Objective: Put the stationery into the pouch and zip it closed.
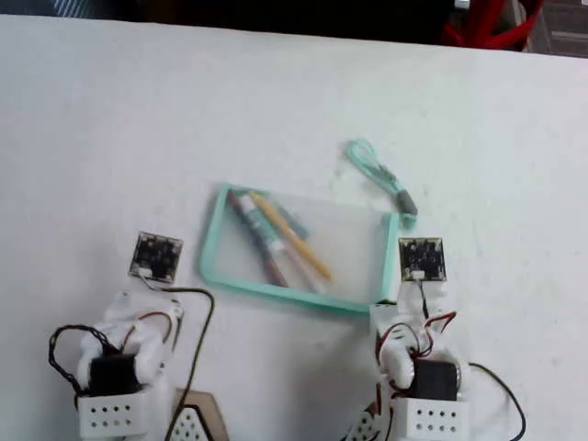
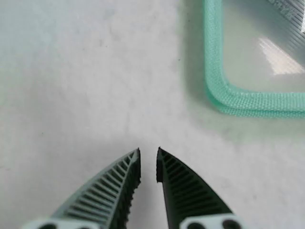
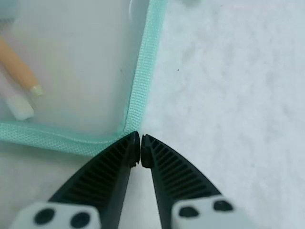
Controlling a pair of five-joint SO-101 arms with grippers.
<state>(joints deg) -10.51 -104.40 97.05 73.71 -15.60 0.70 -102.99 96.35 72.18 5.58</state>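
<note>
High view: the pouch [image 1: 354, 253] lies flat near the middle of the worktop [image 1: 138, 119]. It is a clear sleeve edged in mint green. Several pens [image 1: 285, 241] lie slanted inside its left half, an orange one among them. A mint strap [image 1: 367, 163] loops away from the pouch's far right corner, joined there by a grey pull [image 1: 405, 200]. I cannot tell whether the zip is closed.

Left wrist view: the left fingers [image 2: 119, 186] hang over bare worktop just beside the pouch's [image 2: 214, 71] rounded near left corner, apart from it. There is a narrow gap between the tips and they hold nothing.

Right wrist view: the right fingers [image 3: 114, 171] are drawn almost together, with only a hairline between the tips. The tips sit right at the pouch's [image 3: 143, 86] near right corner. I cannot tell whether they pinch the edge. Behind the clear wall, the ends of the orange pen and a pale one show.

From above, the left arm [image 1: 119, 367] stands nearer than the pouch's left end and the right arm [image 1: 418, 367] nearer than its right end. The worktop is white and faintly mottled. Beyond the pouch, past the worktop's far edge, the room is dark, with something red [image 1: 487, 23] off to the right.
</note>
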